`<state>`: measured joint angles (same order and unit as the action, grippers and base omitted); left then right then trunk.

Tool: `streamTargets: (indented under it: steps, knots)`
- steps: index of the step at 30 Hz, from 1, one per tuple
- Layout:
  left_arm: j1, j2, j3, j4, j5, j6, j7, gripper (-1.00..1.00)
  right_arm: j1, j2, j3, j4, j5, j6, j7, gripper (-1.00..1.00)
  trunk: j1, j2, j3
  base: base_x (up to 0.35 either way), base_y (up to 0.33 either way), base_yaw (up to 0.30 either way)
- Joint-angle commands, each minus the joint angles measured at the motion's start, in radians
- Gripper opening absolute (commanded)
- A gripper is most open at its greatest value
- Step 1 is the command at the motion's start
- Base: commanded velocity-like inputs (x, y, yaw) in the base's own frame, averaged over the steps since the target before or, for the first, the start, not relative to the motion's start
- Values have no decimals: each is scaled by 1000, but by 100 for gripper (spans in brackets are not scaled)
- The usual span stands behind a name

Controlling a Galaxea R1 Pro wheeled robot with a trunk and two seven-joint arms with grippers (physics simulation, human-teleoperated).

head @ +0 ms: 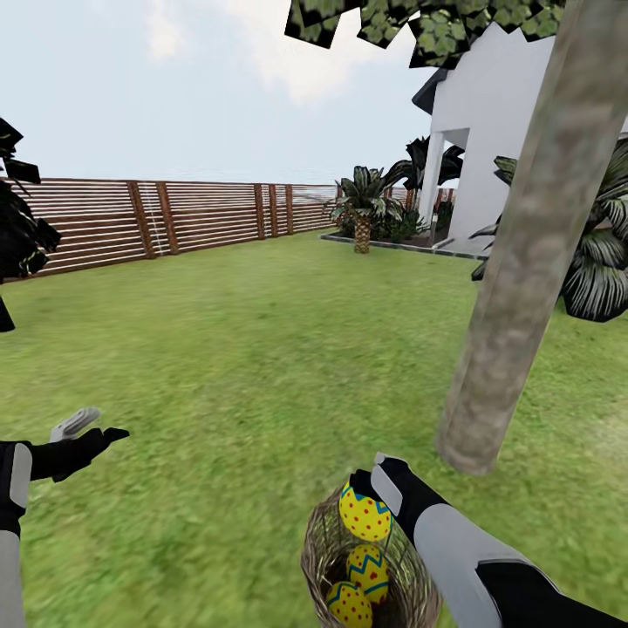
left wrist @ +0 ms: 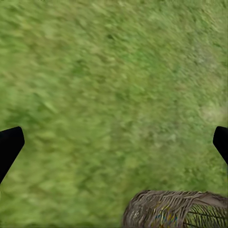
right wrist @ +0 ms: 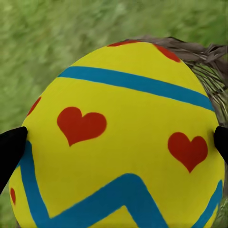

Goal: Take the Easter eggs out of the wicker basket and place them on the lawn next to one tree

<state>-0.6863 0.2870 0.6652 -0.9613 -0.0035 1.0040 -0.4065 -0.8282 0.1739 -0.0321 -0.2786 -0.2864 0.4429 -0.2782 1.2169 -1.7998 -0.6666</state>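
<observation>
My right gripper [head: 371, 488] is shut on one yellow Easter egg [head: 364, 515] and holds it just above the rim of the wicker basket [head: 316, 558]. In the right wrist view that egg [right wrist: 118, 95] shows red hearts and blue bands, with a black fingertip [right wrist: 10, 149] at each side. Two more eggs [head: 370, 571] [head: 349, 604] lie inside the basket. The tree trunk [head: 515, 288] rises from the lawn [head: 262, 366] just beyond and right of the basket. My left gripper [head: 92, 429] hovers open over grass at the left, and its wrist view shows the basket [left wrist: 175, 209].
A wooden slat fence [head: 174, 218] closes the far side of the lawn. Short palms [head: 362, 209] and a white house [head: 488, 131] stand at the back right. A dark plant [head: 17, 227] is at the left edge. Open grass lies between the arms.
</observation>
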Motion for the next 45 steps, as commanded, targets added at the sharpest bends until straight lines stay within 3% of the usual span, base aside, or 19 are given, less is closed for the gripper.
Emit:
streamTargets:
  steps: [1,23,38,45]
  knots:
    - [-1,0,2,0,-1,5,-4,100,0,1,-3,-2,-5,4,-6,-100,-4,7,2,0,0,0]
    - [-1,0,2,0,-1,5,-4,100,0,1,-3,-2,-2,3,-5,-100,-88,161,71,-3,0,0]
    - [-1,0,4,0,-1,7,-4,100,0,1,-2,-2,1,3,-5,-100,-146,266,118,-168,0,-2]
    - [-1,0,4,0,-1,7,-4,100,0,1,-2,-2,2,2,-4,-100,-173,315,143,-128,0,-212]
